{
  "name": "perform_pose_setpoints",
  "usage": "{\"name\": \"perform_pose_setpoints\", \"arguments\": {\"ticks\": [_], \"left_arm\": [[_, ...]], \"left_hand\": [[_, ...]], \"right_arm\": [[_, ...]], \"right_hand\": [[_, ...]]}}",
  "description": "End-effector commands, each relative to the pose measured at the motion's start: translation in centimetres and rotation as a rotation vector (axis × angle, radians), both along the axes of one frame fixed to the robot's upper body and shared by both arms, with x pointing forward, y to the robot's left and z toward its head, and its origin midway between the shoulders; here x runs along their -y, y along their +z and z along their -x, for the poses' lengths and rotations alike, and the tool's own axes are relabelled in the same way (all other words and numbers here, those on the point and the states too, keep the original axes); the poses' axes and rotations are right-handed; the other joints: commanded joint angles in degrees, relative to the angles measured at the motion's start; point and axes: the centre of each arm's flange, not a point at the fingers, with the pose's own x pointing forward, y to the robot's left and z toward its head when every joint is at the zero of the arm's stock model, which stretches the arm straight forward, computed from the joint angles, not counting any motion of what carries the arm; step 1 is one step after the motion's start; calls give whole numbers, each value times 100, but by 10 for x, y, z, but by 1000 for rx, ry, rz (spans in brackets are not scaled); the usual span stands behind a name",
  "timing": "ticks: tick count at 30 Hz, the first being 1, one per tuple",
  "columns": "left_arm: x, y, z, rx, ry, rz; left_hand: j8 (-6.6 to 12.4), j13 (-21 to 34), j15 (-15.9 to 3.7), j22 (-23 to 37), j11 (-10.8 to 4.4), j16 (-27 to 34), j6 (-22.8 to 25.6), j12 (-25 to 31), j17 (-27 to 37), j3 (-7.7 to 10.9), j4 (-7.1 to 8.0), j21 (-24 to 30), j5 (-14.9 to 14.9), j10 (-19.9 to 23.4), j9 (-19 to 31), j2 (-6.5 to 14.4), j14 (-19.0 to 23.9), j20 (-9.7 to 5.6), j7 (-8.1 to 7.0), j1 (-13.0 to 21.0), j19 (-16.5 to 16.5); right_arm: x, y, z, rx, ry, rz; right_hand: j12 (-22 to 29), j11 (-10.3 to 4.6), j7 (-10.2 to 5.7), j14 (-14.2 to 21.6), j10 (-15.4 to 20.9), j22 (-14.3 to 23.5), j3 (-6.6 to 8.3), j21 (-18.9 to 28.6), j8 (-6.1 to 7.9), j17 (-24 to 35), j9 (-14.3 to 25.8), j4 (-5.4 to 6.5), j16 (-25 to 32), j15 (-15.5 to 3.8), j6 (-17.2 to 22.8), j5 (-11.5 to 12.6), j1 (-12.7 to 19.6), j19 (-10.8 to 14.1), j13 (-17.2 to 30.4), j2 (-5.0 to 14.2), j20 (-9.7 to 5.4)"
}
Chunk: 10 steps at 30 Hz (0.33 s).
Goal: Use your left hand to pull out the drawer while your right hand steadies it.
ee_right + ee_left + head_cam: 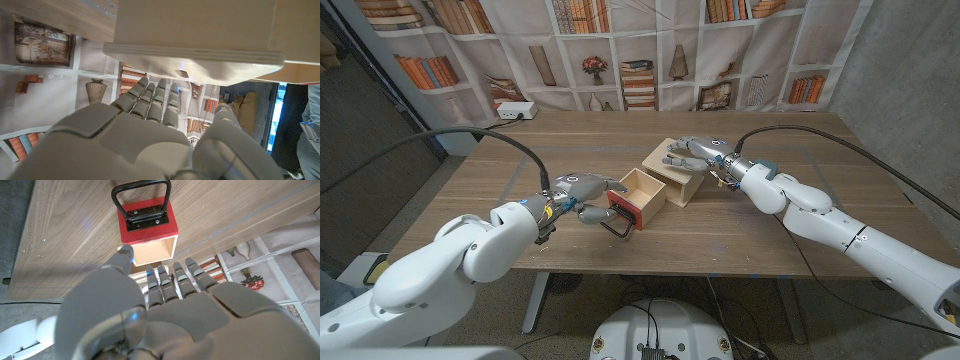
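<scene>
Hovering at the back edge of the wooden drawer box (672, 170) near the table's (470, 190) middle, my right hand (692, 152) is turned sideways with fingers together. The drawer (638, 198), red-fronted with a black handle (616, 226), is out toward my left hand (582, 195), which hovers beside it, fingers loosely apart, gripping nothing.

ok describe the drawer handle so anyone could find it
On the wooden table a small pale box has its drawer slid out toward the left hand. On the drawer's red front hangs the handle, a black metal loop, the only dark part.
</scene>
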Motion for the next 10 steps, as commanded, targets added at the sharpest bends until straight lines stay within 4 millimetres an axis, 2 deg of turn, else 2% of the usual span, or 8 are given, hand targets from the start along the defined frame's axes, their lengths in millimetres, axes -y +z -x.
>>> {"name": "perform_pose_setpoints", "arguments": {"ticks": [1, 10], "left_arm": [[-4, 6, -6, 14, -22, 7], [-6, 7, -12, 14, -27, -3]], "left_hand": [[39, -5, -199, 3, 4, 4, 97, 21, 8, 14, 54, 14, -5, 54, 11, -30, 71, -10, -3, -29, -11], [54, -6, -198, 2, -3, -3, 189, 22, 5, 19, 51, 10, -1, 106, 9, -26, 99, 7, 41, -39, -12]], "right_arm": [[-6, 9, 0, 16, 1, -8], [-8, 13, -1, 18, -8, -8]], "right_hand": [[0, 26, -12, 17, 1, 0, 12, -25, 23, 12, 19, -22, 3, -66, 16, -7, -5, 45, 9, 30, -197], [-1, 31, -7, 16, 0, 0, 12, -30, 25, 12, 19, -21, 2, -69, 22, -7, -8, 46, 9, 30, -195]]}}
